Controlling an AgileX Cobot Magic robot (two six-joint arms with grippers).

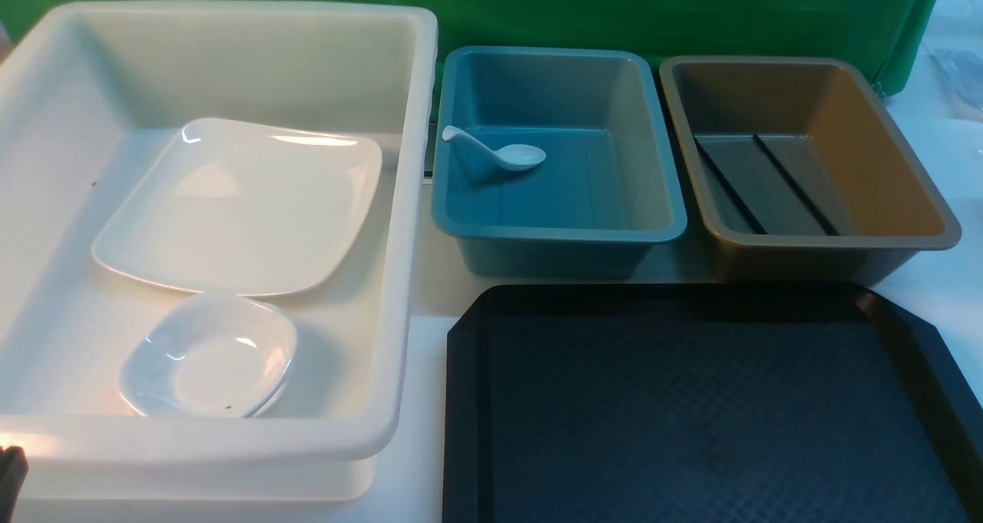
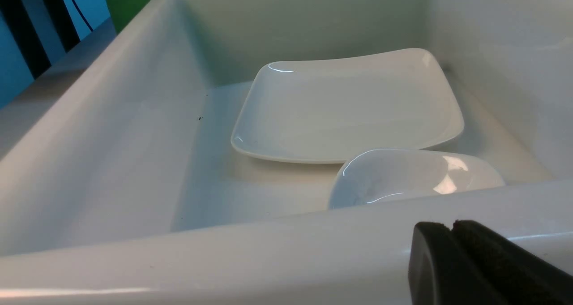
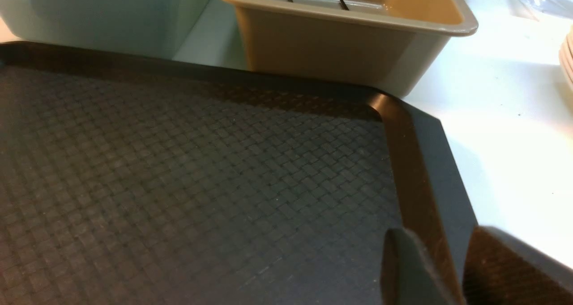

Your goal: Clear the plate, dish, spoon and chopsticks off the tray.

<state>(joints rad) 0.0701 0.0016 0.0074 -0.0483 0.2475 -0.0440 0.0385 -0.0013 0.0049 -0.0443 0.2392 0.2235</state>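
The black tray (image 1: 691, 415) lies at the front right with nothing on it. The white plate (image 1: 238, 208) and a small white dish (image 1: 211, 358) lie in the white tub (image 1: 399, 277). The spoon (image 1: 503, 154) lies in the blue tub (image 1: 561, 235). The chopsticks (image 1: 795, 185) lie in the brown tub (image 1: 883, 162). My left gripper (image 2: 452, 226) is shut and empty, just outside the white tub's near wall (image 2: 224, 251), with the dish (image 2: 412, 173) and plate (image 2: 349, 108) beyond. My right gripper (image 3: 441, 251) is open and empty above the tray's right rim (image 3: 416, 179).
The three tubs stand in a row behind and to the left of the tray, before a green cloth (image 1: 614, 8). The brown tub (image 3: 335, 49) stands right behind the tray's far right corner. A stack of pale crockery (image 3: 566, 58) sits off to the right on the white table.
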